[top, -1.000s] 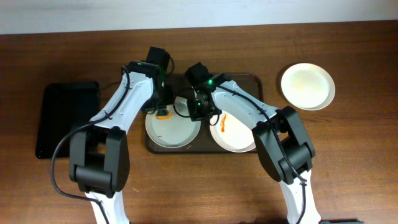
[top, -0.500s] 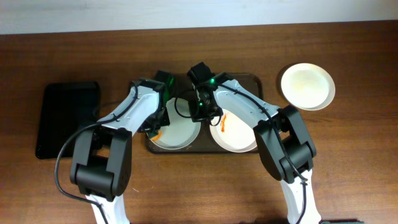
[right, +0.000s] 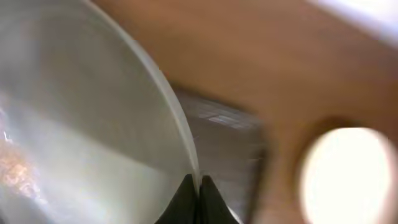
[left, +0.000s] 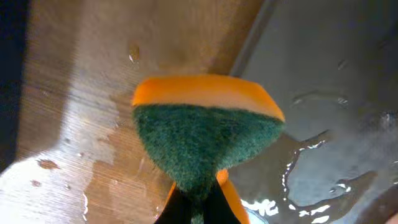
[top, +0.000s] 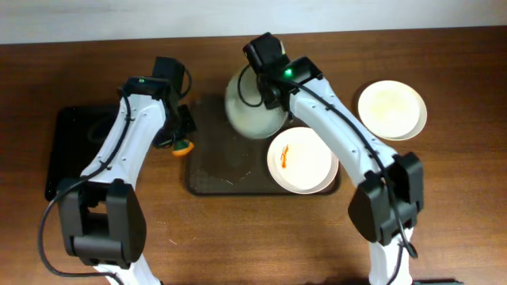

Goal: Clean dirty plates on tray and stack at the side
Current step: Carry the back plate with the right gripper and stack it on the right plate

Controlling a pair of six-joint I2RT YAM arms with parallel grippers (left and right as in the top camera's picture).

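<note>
The dark brown tray (top: 218,170) lies mid-table. A white plate with an orange smear (top: 301,161) sits on its right side. My right gripper (top: 265,93) is shut on the rim of a second white plate (top: 249,111), lifted and tilted over the tray's back edge; the rim shows pinched between the fingers in the right wrist view (right: 174,118). A third, faintly greenish plate (top: 391,109) rests on the table at the far right. My left gripper (top: 179,136) is shut on an orange and green sponge (left: 205,130), held over the tray's left edge.
A smaller black tray (top: 83,150) lies at the far left. Water drops and wet streaks show on the wood and the brown tray in the left wrist view (left: 323,162). The pale third plate appears blurred in the right wrist view (right: 348,174).
My right gripper lifted the left plate off the tray and tilted it up toward the back. My left gripper drew the sponge away to the left, off the plate.
</note>
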